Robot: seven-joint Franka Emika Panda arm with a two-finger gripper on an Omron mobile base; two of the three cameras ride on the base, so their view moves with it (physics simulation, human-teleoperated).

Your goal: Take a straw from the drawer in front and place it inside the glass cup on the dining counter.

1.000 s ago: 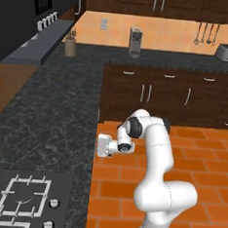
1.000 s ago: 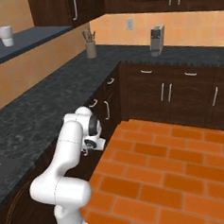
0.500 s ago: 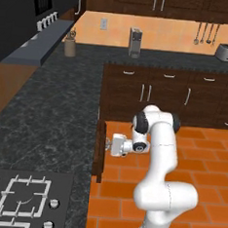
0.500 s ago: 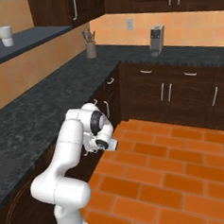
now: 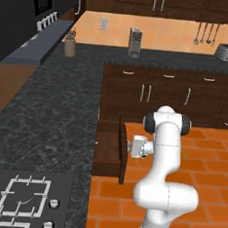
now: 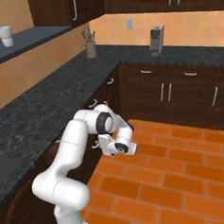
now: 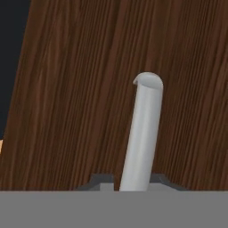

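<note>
Gripper: the two-finger gripper (image 5: 129, 149) on the white arm is clenched on the small silver handle (image 7: 141, 133) of the wide, shallow dark brown wooden drawer (image 5: 108, 148); in the hand view the bar runs up between the two dark finger tips against the wood grain of the front panel.
Drawer: partly pulled out from under the black speckled granite worktop (image 5: 42, 114) on the left, its front panel standing clear of the cabinet face over the orange tiled floor (image 5: 207, 163).
Straw: I cannot make out any red-and-white striped straw; the drawer's inside looks dark from the left base view and is hidden by the arm from the right base view.
Glass cup and dining counter: cannot place either from these views.
Step in hand: judged to be opening the drawer, not yet picking anything.
Risk, slip: the handle is thin and round, so a pull that drifts off the drawer's line could roll it out of the fingers.
Risk, too little opening: if the drawer stops about here, the worktop's overhang may leave too little room to reach down inside.
Risk, overpull: a hard tug could run the box to its stop and jolt whatever lies inside away from reach.
Risk, elbow: the arm is folded tightly near the cabinets, so its links may brush the front panel.
</note>
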